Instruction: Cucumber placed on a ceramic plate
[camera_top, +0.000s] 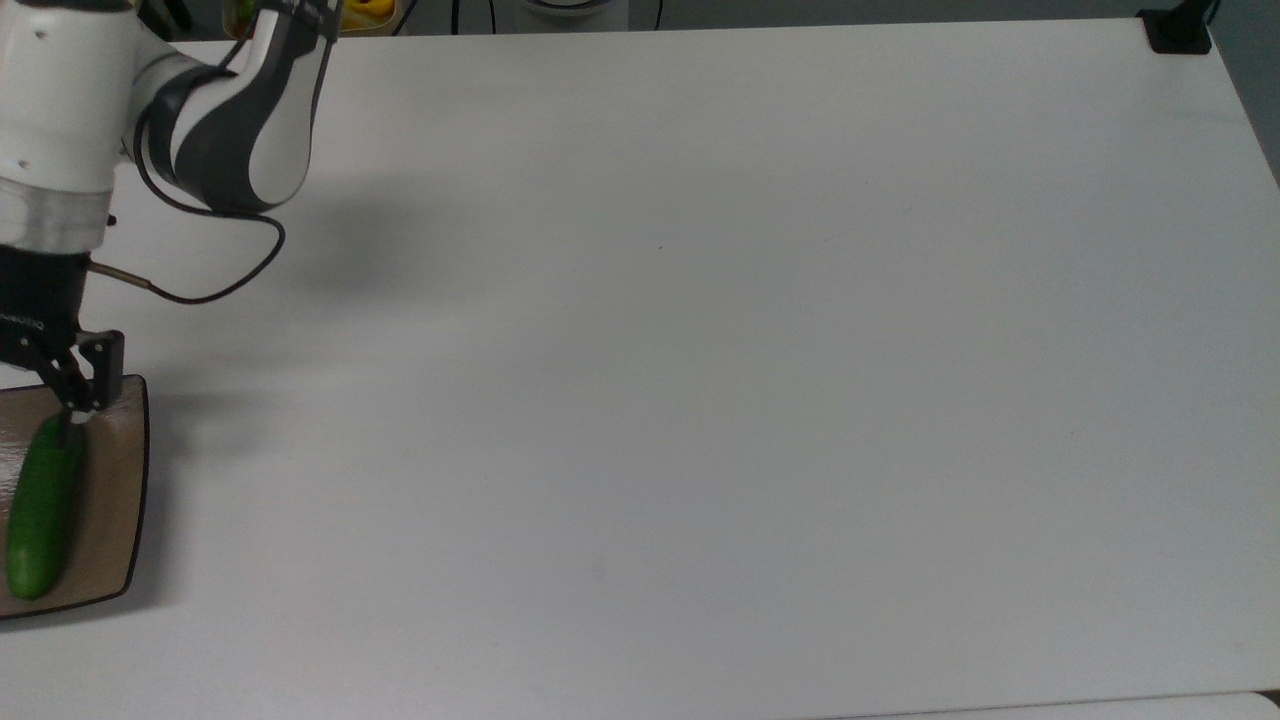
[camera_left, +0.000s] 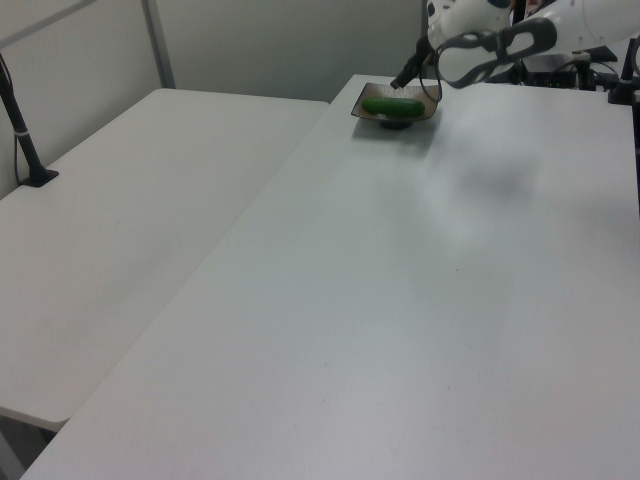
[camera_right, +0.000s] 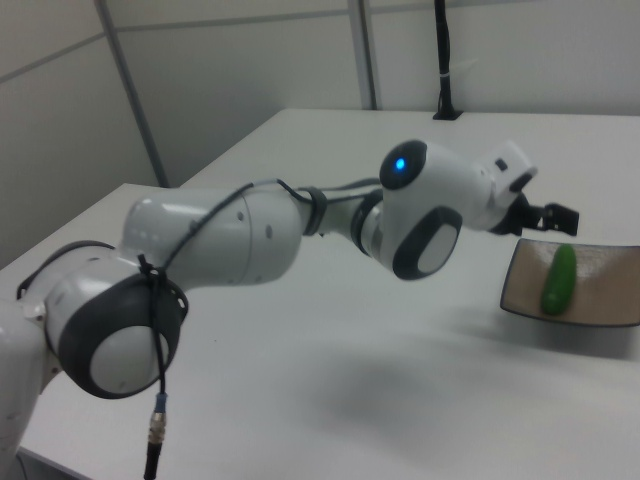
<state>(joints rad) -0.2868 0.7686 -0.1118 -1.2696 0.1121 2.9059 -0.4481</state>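
Note:
The dark-green cucumber (camera_top: 42, 520) lies flat and lengthwise on the glossy tan-brown ceramic plate (camera_top: 112, 500), at the top view's left edge. The cucumber (camera_left: 392, 105) on the plate (camera_left: 427, 108) also shows at the far end of the table in the left view. In the right view the cucumber (camera_right: 558, 278) rests on the plate (camera_right: 602, 292) at the right. My gripper (camera_top: 62, 392) hangs just above the cucumber's far end, open, with nothing between its fingers. The gripper (camera_left: 406, 80) stands clear of the plate in the left view, and the gripper (camera_right: 548, 217) likewise in the right view.
The white table (camera_top: 700, 400) stretches wide to the top view's right. A black mount (camera_top: 1178, 30) sits at its far right corner. A second white table (camera_left: 130, 210) with a black pole (camera_left: 20, 120) adjoins on the left view's left. The arm's cable (camera_top: 210, 290) loops near the plate.

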